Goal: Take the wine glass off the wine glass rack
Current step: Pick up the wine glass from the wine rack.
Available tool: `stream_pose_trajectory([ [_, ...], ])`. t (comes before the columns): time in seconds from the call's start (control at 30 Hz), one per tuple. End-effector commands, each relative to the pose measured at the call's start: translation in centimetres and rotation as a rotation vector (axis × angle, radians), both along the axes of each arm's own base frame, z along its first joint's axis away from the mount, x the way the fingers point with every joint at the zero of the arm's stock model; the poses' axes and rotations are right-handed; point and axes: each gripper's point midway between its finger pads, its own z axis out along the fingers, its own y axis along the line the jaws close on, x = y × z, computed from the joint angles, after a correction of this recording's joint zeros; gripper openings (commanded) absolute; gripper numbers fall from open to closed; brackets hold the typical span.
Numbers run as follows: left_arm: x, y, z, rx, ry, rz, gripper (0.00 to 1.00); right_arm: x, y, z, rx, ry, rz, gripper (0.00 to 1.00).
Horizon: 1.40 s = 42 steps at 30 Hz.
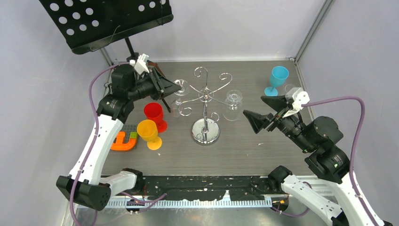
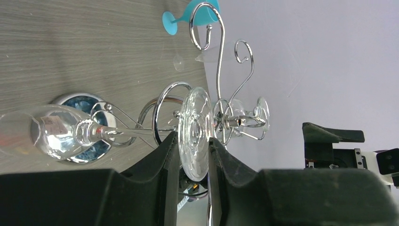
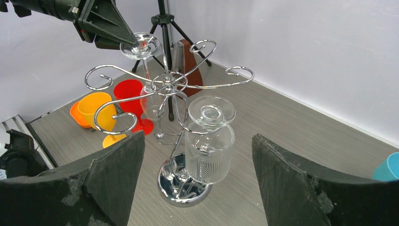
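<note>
The chrome wine glass rack [image 1: 205,94] stands mid-table on its round mirror base. A clear wine glass [image 1: 177,106] hangs upside down from its left arm. My left gripper [image 1: 175,87] reaches in from the left, level with the rack's top. In the left wrist view, both fingers of this gripper [image 2: 194,139] are either side of the round foot of the wine glass [image 2: 195,110], closing on it. A second clear glass [image 3: 209,146] with a straight-sided bowl hangs from the right arm of the rack [image 3: 169,82]. My right gripper [image 3: 197,136] faces it, open and apart from it.
A red cup [image 1: 154,113] and a yellow cup [image 1: 148,132] stand just left of the rack, with an orange and green block [image 1: 123,140] beside them. A blue cup [image 1: 277,77] stands at the back right. The black music stand [image 1: 108,19] rises at the back left.
</note>
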Motion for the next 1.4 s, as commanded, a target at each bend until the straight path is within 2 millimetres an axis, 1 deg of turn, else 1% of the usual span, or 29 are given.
stream_pose_trajectory([
  [0.0,-0.1,-0.4,2.9,-0.028,-0.103,-0.037,0.26,-0.3,-0.5,1.6,0.047,-0.049,-0.014,0.89],
  [0.1,-0.1,-0.4,3.0,-0.027,-0.108,-0.038,0.25,-0.3,-0.6,1.5,0.046,-0.05,-0.017,0.89],
  [0.17,0.0,-0.4,3.0,-0.027,-0.112,-0.039,0.17,-0.4,-0.6,1.5,0.046,-0.05,-0.015,0.89],
  [0.2,0.0,-0.4,3.0,-0.027,-0.114,-0.04,0.06,-0.4,-0.6,1.4,0.045,-0.049,-0.016,0.89],
  [0.23,0.0,-0.4,3.0,-0.027,-0.114,-0.038,0.0,-0.4,-0.6,1.3,0.045,-0.048,-0.017,0.89],
  [0.43,-0.1,-0.3,3.2,-0.023,-0.124,-0.039,0.0,-0.3,-0.5,0.9,0.042,-0.043,-0.017,0.89],
  [0.6,-0.4,-0.1,3.7,-0.021,-0.13,-0.029,0.0,-0.4,-0.5,1.0,0.045,-0.043,-0.014,0.89],
  [0.73,-0.7,0.1,4.4,-0.015,-0.141,-0.022,0.0,-0.4,-0.5,1.0,0.049,-0.042,-0.014,0.89],
  [0.9,-1.3,0.3,5.9,-0.024,-0.175,-0.02,0.0,-0.4,-0.5,1.2,0.053,-0.042,-0.013,0.89],
  [1.0,-1.5,0.5,6.3,-0.016,-0.186,-0.017,0.0,-0.5,-0.5,1.2,0.056,-0.041,-0.01,0.89],
  [1.17,-1.5,0.7,6.3,-0.002,-0.191,-0.01,0.0,-0.5,-0.5,1.3,0.061,-0.038,-0.01,0.89],
  [1.37,-0.8,1.4,6.2,0.013,-0.195,0.009,0.0,-0.5,-0.5,1.3,0.06,-0.04,-0.009,0.89],
])
